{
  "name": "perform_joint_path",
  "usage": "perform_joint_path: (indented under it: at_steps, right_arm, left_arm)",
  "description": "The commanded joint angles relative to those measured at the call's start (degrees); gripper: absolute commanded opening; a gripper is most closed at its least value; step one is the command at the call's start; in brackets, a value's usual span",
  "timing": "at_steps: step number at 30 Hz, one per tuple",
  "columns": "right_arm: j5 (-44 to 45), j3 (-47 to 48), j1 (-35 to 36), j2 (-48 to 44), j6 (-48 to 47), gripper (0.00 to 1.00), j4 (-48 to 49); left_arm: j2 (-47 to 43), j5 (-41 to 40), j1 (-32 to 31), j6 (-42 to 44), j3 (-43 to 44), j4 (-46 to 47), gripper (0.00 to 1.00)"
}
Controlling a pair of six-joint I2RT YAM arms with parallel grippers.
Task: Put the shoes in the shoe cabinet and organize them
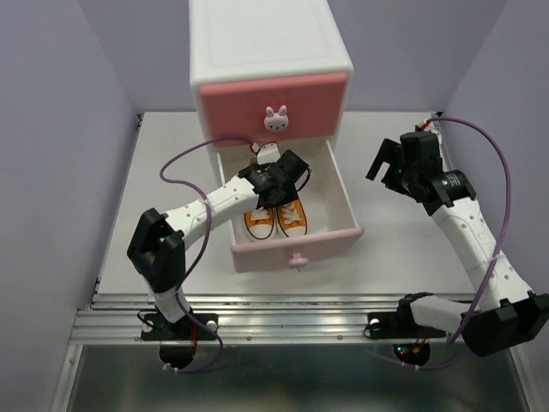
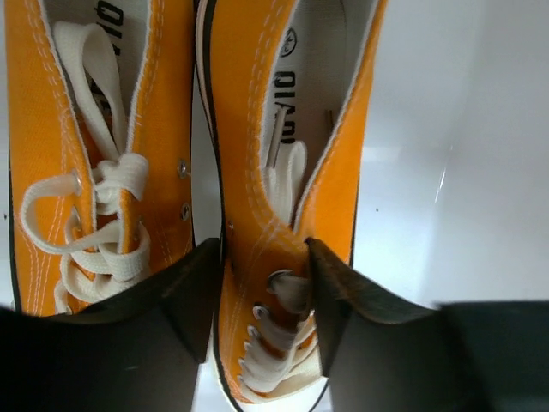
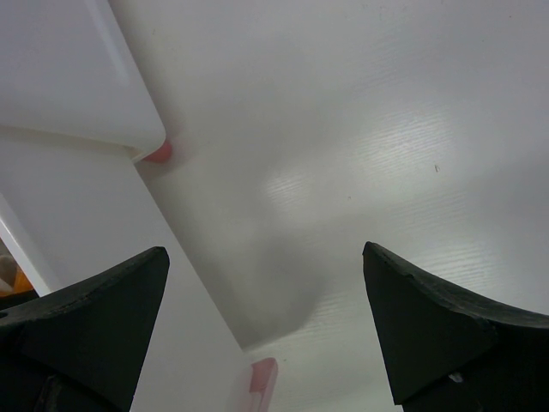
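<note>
inside the left pincer (image 2: pixel 263 257), orange sneaker (image 2: pixel 242 129)

Orange shoes (image 2: pixel 249 172) of matt woven canvas; cabinet (image 1: pixel 257 43) of smooth, glossy white plastic

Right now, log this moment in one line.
left gripper: astride orange sneaker in open lower drawer | right gripper: open, empty | upper drawer: shut

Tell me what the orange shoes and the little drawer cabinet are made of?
The orange shoes look like woven canvas cloth, matte, with rows of stitching showing. Their laces look like flat cotton cord. The shoe cabinet looks like smooth moulded plastic with a slight shine and rounded corners, though painted wood can't be ruled out.
</note>
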Motion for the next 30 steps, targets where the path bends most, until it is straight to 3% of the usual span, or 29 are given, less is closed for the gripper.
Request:
perform_joint_path:
  at_steps: [1,6,13,17,21,26,30]
  right_arm:
    - [0.3,2.1,-0.3,-1.1,0.3,1.00,2.4]
    - [-0.9,4.1,-0.3,-0.1,-0.1,1.00,6.7]
    - [-8.5,14.7,-0.3,5.4,-5.6,1.00,16.2]
    - [-14.6,31.7,-0.3,12.6,-9.7,1.00,20.2]
    - [-20.9,44.2,-0.3,20.5,-10.3,1.00,26.7]
    - [-25.6,52.7,1.7,27.2,-9.2,1.00,37.8]
    - [-27.0,68.9,7.8,38.1,-14.6,1.00,34.8]
  left_arm:
    - [-2.2,-5.1,2.0,5.6,7.6,4.2,0.61]
    - [-6.4,-1.0,2.0,10.0,12.1,5.0,0.81]
    - [-11.4,5.0,2.3,19.1,18.1,2.6,0.98]
    - [-12.3,8.1,2.6,22.0,27.9,-3.6,0.99]
    - [-13.8,10.3,2.6,22.6,31.3,-6.8,0.99]
    - [-16.7,14.1,2.6,21.7,27.9,-8.2,0.99]
    - [-18.3,17.1,2.6,23.0,24.7,-8.5,0.99]
